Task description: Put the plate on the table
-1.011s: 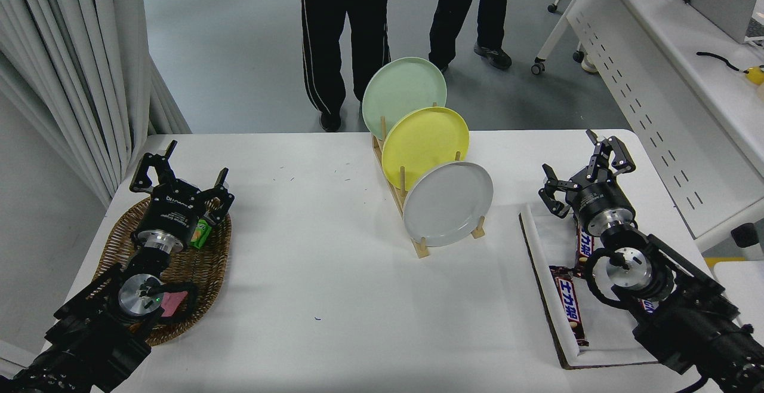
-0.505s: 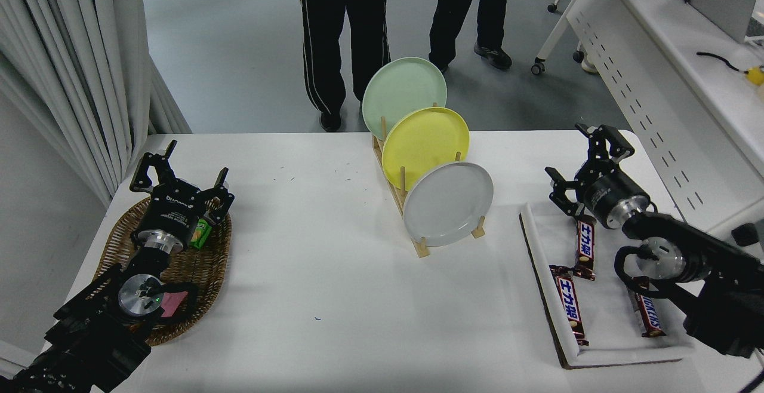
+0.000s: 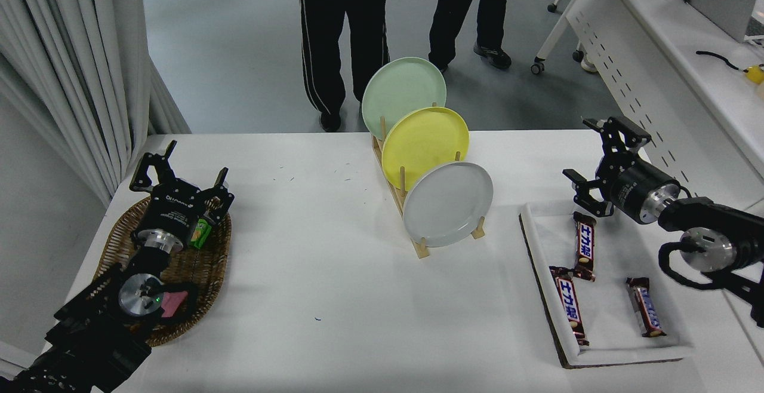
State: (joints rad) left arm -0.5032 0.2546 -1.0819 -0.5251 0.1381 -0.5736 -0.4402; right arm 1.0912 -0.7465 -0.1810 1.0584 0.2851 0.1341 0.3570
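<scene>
The light-grey plate [image 3: 449, 203] stands on edge in the front slot of a wooden rack [image 3: 421, 247] on the white table [image 3: 334, 285]. A yellow plate [image 3: 425, 146] and a pale green plate [image 3: 403, 89] stand behind it in the same rack. My right gripper [image 3: 588, 157] is open and empty, to the right of the rack and well apart from the grey plate, above the table's right side. My left gripper [image 3: 179, 172] is open and parked over a wicker basket at the lower left.
A wicker basket [image 3: 203, 261] holds a green packet [image 3: 202, 232] and a pink item. A white tray [image 3: 603, 351] at the right holds three chocolate bars [image 3: 568, 308]. Two people [image 3: 346, 28] stand at the far side. A white perforated desk [image 3: 662, 76] is at the right.
My right arm has swung to the right and back, uncovering the tray and its chocolate bars; its gripper now sits further right and higher. The plates and left arm have not moved.
</scene>
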